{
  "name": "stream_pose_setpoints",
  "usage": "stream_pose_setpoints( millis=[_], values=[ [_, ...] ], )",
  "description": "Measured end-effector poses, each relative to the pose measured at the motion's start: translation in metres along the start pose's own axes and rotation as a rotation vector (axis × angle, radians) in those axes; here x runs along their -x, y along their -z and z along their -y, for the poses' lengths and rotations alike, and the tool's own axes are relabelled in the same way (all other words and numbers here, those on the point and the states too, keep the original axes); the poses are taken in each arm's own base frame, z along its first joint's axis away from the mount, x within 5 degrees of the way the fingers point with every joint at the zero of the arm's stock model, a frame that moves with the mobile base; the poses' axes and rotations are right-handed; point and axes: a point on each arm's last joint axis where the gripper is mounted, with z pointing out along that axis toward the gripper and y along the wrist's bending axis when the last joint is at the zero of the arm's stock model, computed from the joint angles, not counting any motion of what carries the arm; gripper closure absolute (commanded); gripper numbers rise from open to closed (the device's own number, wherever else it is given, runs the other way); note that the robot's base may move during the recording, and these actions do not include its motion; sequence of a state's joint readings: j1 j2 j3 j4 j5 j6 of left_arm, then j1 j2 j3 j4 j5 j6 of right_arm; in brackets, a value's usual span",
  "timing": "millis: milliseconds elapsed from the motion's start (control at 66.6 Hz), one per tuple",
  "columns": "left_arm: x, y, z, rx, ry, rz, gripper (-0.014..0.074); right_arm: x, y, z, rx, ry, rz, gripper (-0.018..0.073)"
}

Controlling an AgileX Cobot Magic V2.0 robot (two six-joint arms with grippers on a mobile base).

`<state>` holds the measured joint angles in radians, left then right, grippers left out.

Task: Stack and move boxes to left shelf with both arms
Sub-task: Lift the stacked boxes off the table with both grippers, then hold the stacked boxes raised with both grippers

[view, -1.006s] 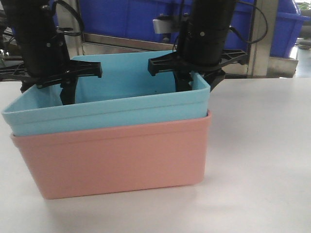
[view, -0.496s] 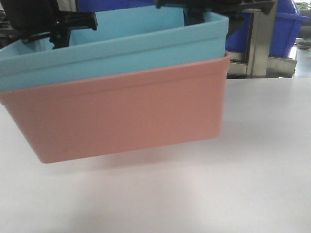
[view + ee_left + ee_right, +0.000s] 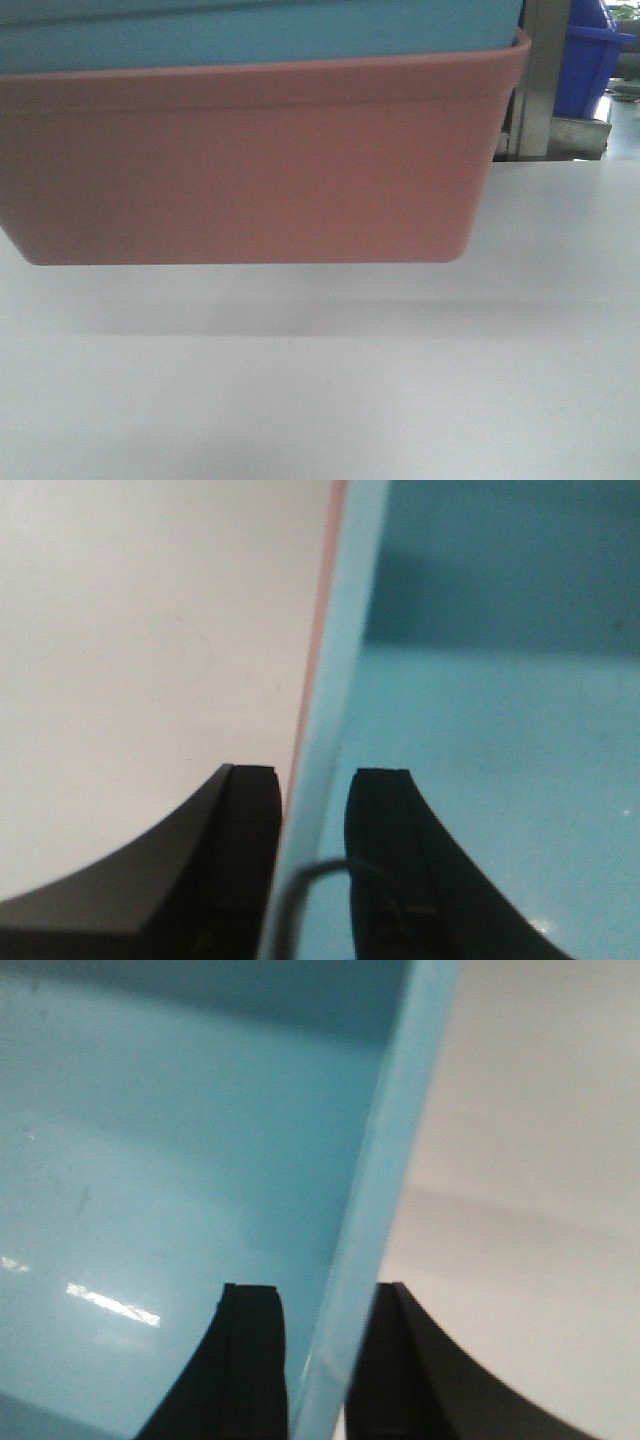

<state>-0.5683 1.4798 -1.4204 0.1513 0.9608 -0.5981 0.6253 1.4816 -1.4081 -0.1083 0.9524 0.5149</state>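
Set on a white table (image 3: 400, 400), faintly shadowed across its middle; backed at the far right edge by a steel post (image 3: 545, 70) and a dark blue bin (image 3: 590, 60).

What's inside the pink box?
The light blue box is nested inside the pink box, with its rim sticking out on top. In the wrist views, the parts of the blue floor that show are bare. The pink box's own floor is hidden under the blue one.

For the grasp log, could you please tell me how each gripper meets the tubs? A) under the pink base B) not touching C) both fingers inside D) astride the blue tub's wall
D: the left gripper and right gripper each have the blue tub wall between their fingers.
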Motion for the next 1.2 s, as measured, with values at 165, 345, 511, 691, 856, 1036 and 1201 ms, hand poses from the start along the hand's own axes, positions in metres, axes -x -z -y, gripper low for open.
stream_pose_setpoints(
  millis=[165,345,511,691,856,1036,1201],
  values=[
    [-0.004,0.002,0.009,-0.003,-0.044,0.006,0.0599,-0.01,-0.004,-0.001,-0.024,0.011,-0.013,0.0504],
    [-0.007,-0.004,0.014,0.018,-0.064,0.009,0.0599,-0.011,-0.013,-0.002,-0.043,-0.003,-0.018,0.0504],
    [-0.008,-0.015,0.016,0.042,-0.074,0.003,0.0599,-0.011,-0.026,-0.004,-0.064,-0.005,-0.022,0.0504],
    [-0.008,-0.024,0.016,0.065,-0.088,-0.006,0.0599,-0.016,-0.034,-0.011,-0.077,0.031,-0.03,0.0504],
    [-0.008,-0.03,0.016,0.086,-0.102,-0.012,0.0599,-0.019,-0.038,-0.02,-0.082,0.045,-0.036,0.0504],
    [-0.008,-0.038,0.016,0.108,-0.123,-0.019,0.0599,-0.017,-0.037,-0.028,-0.1,0.072,-0.034,0.0504],
    [-0.01,-0.041,0.017,0.11,-0.128,-0.027,0.0599,-0.016,-0.037,-0.028,-0.118,0.078,-0.038,0.0504]
  ],
)
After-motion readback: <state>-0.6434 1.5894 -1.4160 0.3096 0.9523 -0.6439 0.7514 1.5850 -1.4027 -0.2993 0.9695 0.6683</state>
